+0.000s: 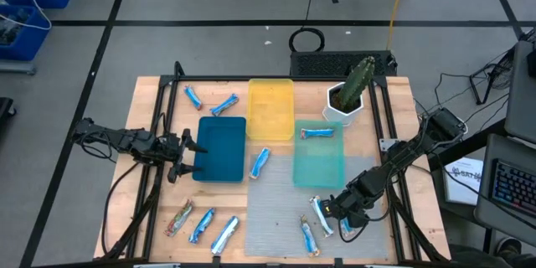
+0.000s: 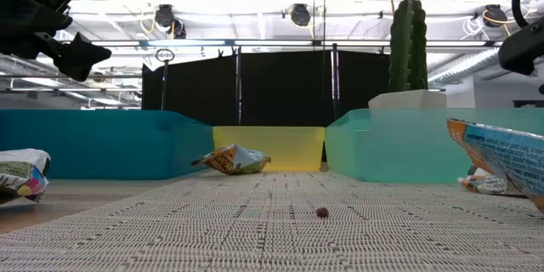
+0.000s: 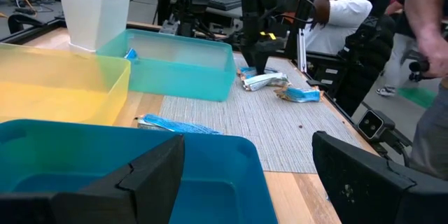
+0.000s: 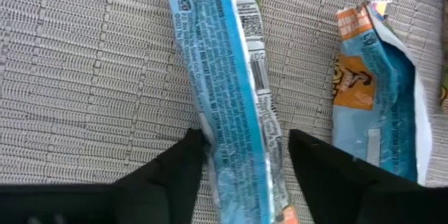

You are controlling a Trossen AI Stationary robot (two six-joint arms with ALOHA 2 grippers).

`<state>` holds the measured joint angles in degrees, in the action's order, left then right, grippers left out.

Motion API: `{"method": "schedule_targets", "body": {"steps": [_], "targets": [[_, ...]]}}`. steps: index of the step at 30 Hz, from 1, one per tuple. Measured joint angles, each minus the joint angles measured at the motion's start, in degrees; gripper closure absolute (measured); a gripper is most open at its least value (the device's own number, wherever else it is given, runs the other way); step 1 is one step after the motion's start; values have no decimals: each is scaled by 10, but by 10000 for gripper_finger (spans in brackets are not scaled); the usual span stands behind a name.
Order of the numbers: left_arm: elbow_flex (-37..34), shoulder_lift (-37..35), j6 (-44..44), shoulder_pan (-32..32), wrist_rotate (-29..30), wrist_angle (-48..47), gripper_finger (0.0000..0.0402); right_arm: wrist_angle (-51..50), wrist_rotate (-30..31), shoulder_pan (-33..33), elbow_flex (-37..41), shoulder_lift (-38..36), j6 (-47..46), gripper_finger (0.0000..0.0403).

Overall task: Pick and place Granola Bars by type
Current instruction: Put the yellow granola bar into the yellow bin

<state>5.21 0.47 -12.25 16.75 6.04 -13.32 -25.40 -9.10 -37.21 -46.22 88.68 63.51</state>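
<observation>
Several slim wrapped granola bars lie about the table. Two blue ones (image 1: 193, 96) (image 1: 224, 105) are at the far left and one (image 1: 260, 162) lies between the trays. Another (image 1: 316, 132) is in the teal tray (image 1: 318, 172). A reddish one (image 1: 179, 218) lies near left beside two blue ones (image 1: 201, 224). My right gripper (image 1: 332, 209) is open, low over a blue bar (image 4: 231, 91) on the mat, a finger on either side. A second bar (image 4: 371, 91) lies beside it. My left gripper (image 1: 180, 157) is open and waits at the blue tray's (image 1: 220, 148) left edge. My right gripper comes from above with its fingers across the blue bar, near one end (image 4: 241, 175). One finger (image 4: 185, 164) stands right at the wrapper's edge; whether it touches, I cannot tell. The bar lies flat on the woven mat.
A yellow tray (image 1: 270, 109) stands between the blue and teal trays. A white pot with a cactus (image 1: 347, 96) is at the far right. One more bar (image 1: 310, 234) lies near the mat's near edge. People stand beyond the table's right side (image 3: 336, 14).
</observation>
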Motion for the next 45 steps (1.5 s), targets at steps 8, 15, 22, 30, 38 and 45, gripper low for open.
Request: {"method": "schedule_targets", "body": {"steps": [8, 15, 22, 30, 38, 45], "targets": [[0, 0, 0, 0, 0, 0, 91, -8, 0, 0, 0, 0, -57, 297], [0, 0, -1, 0, 0, 0, 91, -9, 4, -1, 1, -10, -109, 366], [0, 0, 0, 0, 0, 0, 92, -60, 70, -25, -25, -81, -173, 386], [0, 0, 0, 0, 0, 0, 91, -88, 174, -64, -83, -193, -212, 389], [0, 0, 0, 0, 0, 0, 91, -87, 345, -50, -175, -229, -207, 393], [0, 0, 0, 0, 0, 0, 92, 40, 470, -14, -219, -225, -178, 395]]}}
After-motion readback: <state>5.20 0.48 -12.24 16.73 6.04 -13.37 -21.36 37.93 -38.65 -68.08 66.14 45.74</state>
